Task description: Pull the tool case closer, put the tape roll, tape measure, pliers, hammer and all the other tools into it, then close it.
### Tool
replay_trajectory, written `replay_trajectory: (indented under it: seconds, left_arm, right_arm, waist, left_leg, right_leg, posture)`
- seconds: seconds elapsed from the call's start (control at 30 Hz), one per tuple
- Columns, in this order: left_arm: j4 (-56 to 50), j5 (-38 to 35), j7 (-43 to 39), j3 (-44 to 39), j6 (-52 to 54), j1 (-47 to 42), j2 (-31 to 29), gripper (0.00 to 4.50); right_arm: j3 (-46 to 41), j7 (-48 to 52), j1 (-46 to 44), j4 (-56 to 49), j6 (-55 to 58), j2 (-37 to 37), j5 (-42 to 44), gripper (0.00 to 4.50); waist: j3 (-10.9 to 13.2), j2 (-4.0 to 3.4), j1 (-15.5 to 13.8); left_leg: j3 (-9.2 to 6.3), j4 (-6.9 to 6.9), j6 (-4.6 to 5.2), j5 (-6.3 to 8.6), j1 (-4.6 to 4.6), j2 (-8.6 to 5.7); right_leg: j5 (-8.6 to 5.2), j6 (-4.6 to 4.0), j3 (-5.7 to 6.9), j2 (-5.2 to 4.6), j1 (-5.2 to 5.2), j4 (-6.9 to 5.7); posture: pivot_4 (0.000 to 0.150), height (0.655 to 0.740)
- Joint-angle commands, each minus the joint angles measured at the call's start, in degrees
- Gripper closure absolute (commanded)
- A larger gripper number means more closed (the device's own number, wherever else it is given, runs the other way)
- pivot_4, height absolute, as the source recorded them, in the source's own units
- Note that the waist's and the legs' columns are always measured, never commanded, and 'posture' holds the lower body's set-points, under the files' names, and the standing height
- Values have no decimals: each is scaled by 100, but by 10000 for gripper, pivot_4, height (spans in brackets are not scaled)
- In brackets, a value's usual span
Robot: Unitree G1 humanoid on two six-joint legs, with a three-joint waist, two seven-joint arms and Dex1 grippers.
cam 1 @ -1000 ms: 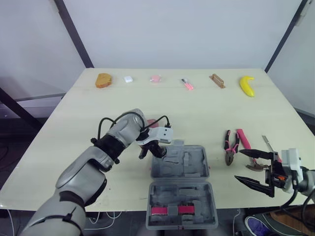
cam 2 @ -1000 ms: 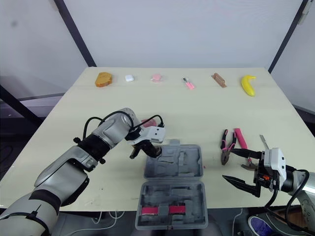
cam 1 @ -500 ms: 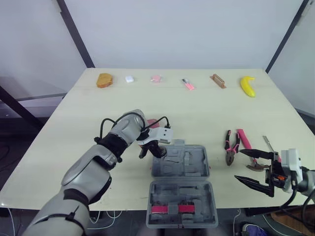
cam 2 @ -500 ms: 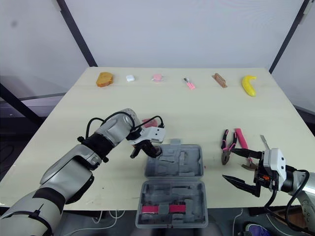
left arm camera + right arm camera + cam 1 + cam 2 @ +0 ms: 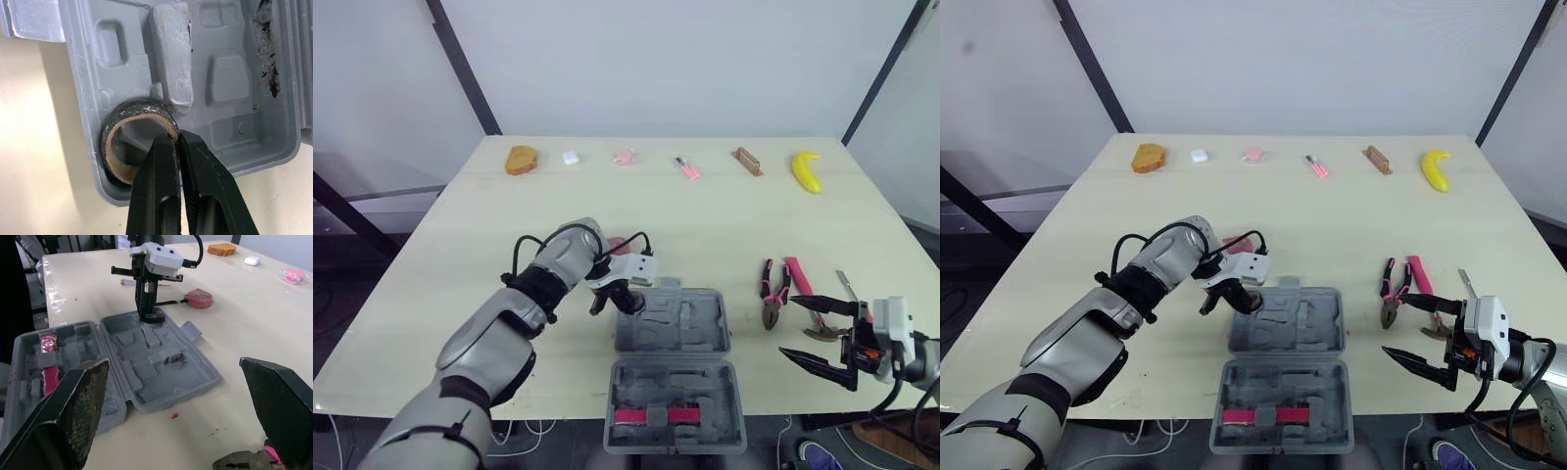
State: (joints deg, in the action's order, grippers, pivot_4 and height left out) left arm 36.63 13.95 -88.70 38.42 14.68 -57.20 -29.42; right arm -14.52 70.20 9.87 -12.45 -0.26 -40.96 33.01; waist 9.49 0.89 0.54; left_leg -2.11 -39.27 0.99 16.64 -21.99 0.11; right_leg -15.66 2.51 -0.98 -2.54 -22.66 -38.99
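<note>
My left gripper (image 5: 177, 139) is pinching the tape roll (image 5: 137, 110) in the case (image 5: 705, 318).

The case lies open and flat on the table (image 5: 705, 215) in front of me. The roll sits in a corner pocket of the far half, on my left side. One finger is inside the ring and one is outside, closed tight on its wall. My right gripper (image 5: 786, 329) is wide open and holds nothing. It hangs near the right edge of the table. The pliers (image 5: 773, 294) and the hammer (image 5: 800, 279) lie just beside it, out of the case.
</note>
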Motion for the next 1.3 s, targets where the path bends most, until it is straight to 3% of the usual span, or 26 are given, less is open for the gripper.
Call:
replay_trajectory:
  seconds: [0.03,0.2,0.3,0.43,0.97,1.3]
  left_arm:
    - [-58,0,-161,-138,-35,-85,19,44740]
    - [-16,17,-56,-163,-109,-87,43,44740]
    - [16,41,-15,-161,-185,-92,57,35901]
    - [189,125,162,-179,-378,-149,107,16720]
    - [-196,126,-250,-244,-378,-274,-32,16720]
    - [-925,-494,-380,-329,-84,-257,-338,16720]
  right_arm:
    - [-113,-54,30,-114,-70,36,43,0]
    - [-89,-84,27,-118,-82,68,22,0]
    - [-100,-107,15,-109,-78,86,32,0]
    - [-87,-93,7,-77,-84,85,13,0]
    - [-68,-67,-29,17,-131,124,-60,0]
    - [-41,-65,-48,36,-155,181,-83,0]
  waist:
    - [0,0,1]
    - [0,0,0]
    - [0,0,-1]
    - [0,0,2]
    - [0,0,10]
    - [0,0,12]
  left_leg:
    - [0,0,0,0,0,0]
    - [0,0,0,0,0,0]
    - [0,0,0,0,0,0]
    - [1,0,0,0,0,0]
    - [1,0,0,0,-1,-1]
    - [1,0,0,0,0,4]
  right_leg:
    - [0,0,0,0,0,0]
    - [0,0,0,0,0,0]
    - [0,0,0,0,0,0]
    - [0,0,0,0,0,0]
    - [0,0,-1,0,-1,1]
    - [0,0,-3,0,-2,1]
  posture:
    - [1500,7400]
    - [1500,7400]
    - [1500,7400]
    - [1500,7400]
    - [1500,7400]
    - [1500,7400]
